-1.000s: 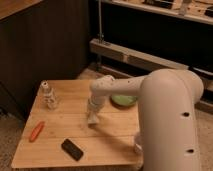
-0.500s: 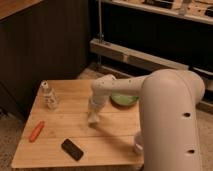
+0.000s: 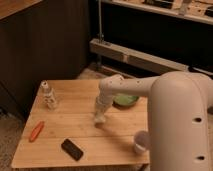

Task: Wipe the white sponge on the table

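The table [image 3: 70, 122] has a light wood plank top. My gripper [image 3: 100, 118] points straight down over the middle of the table, at the end of the white arm [image 3: 120, 86] that reaches in from the right. It is shut on the white sponge [image 3: 100, 120], a small off-white block at its tip that presses on the table top. Most of the sponge is hidden by the gripper.
A green bowl [image 3: 125, 100] sits just behind and right of the gripper. A small white bottle-like figure [image 3: 48, 96] stands at the back left. An orange carrot-like item [image 3: 36, 131] and a black rectangular object [image 3: 72, 149] lie front left. A whitish cup [image 3: 141, 142] stands front right.
The gripper with the sponge has slid a little to the right along the table top. The other objects have not moved.
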### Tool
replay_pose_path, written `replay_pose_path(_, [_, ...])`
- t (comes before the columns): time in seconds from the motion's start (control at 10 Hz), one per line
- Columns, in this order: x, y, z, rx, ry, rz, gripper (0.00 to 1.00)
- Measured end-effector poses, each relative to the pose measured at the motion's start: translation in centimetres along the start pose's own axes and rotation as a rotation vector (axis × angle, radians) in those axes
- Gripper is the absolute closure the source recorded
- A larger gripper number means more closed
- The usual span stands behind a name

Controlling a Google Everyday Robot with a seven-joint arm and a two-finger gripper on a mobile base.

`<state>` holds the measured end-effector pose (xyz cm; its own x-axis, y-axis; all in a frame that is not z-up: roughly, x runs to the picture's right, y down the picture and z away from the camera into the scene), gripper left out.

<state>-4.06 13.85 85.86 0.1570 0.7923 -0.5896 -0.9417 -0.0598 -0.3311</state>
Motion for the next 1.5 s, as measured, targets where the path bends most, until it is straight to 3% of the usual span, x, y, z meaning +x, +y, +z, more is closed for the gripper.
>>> replay_pose_path(0.6, [5.4, -0.8, -0.5, 0.008, -0.003, -0.001, 0.95])
replay_pose_path(1.2, [10.7, 1.8, 1.1, 0.005, 0.037, -0.074, 0.95])
replay_pose_path(1.5, [11.3, 3.1, 1.5, 0.004, 0.06, -0.134, 0.95])
